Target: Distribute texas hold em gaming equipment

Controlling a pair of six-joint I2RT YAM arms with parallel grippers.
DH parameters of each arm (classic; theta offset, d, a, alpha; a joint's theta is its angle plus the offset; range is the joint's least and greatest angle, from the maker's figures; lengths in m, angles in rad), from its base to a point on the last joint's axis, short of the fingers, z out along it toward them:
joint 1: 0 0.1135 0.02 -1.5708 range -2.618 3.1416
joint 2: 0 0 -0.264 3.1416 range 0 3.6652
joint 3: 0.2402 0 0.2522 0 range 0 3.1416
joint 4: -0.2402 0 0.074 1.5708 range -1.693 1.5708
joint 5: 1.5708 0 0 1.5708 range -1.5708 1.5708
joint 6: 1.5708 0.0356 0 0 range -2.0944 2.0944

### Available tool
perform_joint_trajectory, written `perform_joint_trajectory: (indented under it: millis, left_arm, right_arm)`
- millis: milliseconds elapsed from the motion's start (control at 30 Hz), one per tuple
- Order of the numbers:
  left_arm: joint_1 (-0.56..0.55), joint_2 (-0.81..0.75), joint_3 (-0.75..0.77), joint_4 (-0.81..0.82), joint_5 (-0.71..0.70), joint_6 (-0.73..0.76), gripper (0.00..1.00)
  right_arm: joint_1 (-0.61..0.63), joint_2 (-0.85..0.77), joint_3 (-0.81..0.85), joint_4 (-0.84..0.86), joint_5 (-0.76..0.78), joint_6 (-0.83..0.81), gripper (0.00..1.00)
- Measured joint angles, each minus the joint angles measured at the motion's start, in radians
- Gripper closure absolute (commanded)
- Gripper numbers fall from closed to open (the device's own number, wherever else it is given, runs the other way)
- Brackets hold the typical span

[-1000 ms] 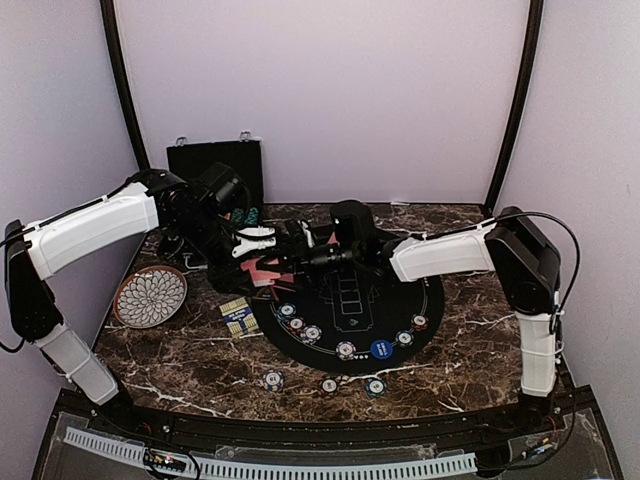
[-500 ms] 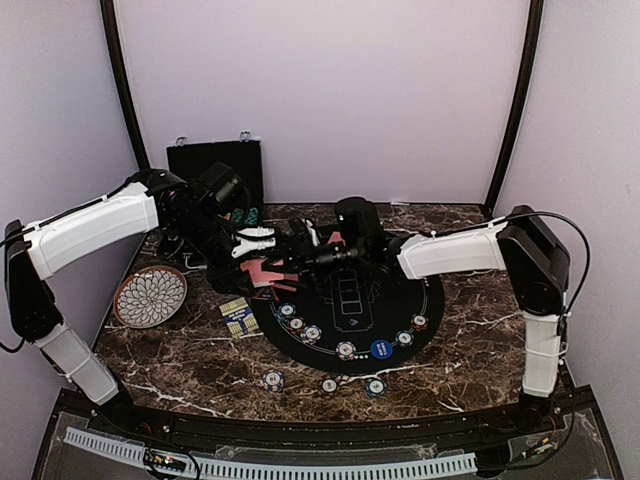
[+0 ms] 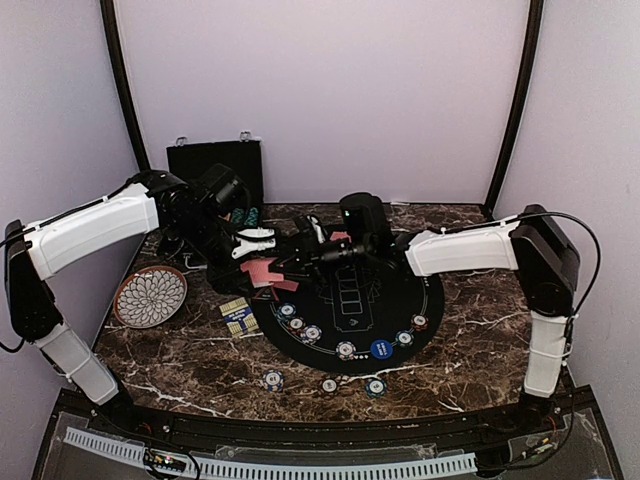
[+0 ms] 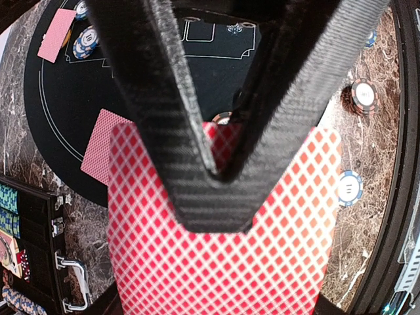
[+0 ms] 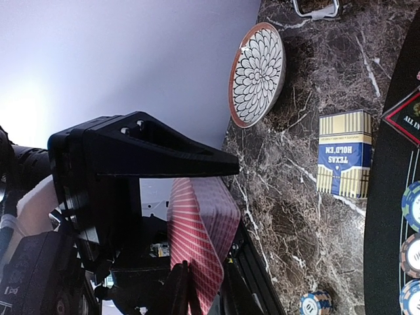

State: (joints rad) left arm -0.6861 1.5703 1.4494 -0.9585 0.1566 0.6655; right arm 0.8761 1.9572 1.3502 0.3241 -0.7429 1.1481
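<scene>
At the far left of the table lies the white petal-pattern plate (image 3: 150, 297), with the black case (image 3: 215, 165) standing open behind it against the back wall. Near the plate, just off the mat's left edge, lies a yellow and blue card box (image 3: 238, 315).

The left gripper (image 4: 220, 190) is clamped flat on a stack of red-backed playing cards (image 4: 223, 282). The stack sticks out past its fingertips and is held in the air over the left rim of the round black mat (image 3: 430, 295). Below that stack, one loose card (image 4: 98, 147) lies face down on the mat. Another card (image 4: 56, 33) lies farther along the mat beside a few chips.

The right gripper (image 3: 288, 258) reaches in from the right and meets the held stack tip to tip with the left gripper. In the right wrist view the stack's free edge runs down between its fingers (image 5: 177, 292), which stand wide apart on either side. I cannot tell whether they are pinching a card.

Striped poker chips (image 3: 312, 333) sit spaced along the mat's near arc, with a blue button disc (image 3: 381, 348) among them. Three more chips (image 3: 329, 385) lie in a row on the marble in front of the mat, well apart from both grippers.
</scene>
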Motion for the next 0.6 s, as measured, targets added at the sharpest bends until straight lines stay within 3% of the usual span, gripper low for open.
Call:
perform_joint_trajectory:
  millis: [300, 600]
  left_arm:
    - [0.0, 0.0, -0.014, 0.001, -0.016, 0.0, 0.91]
    - [0.0, 0.0, -0.018, 0.01, -0.016, 0.0, 0.91]
  right_arm:
    - [0.0, -0.024, -0.024, -0.009, -0.001, 0.013, 1.0]
    - [-0.011, -0.057, -0.065, 0.022, -0.006, 0.051, 1.0]
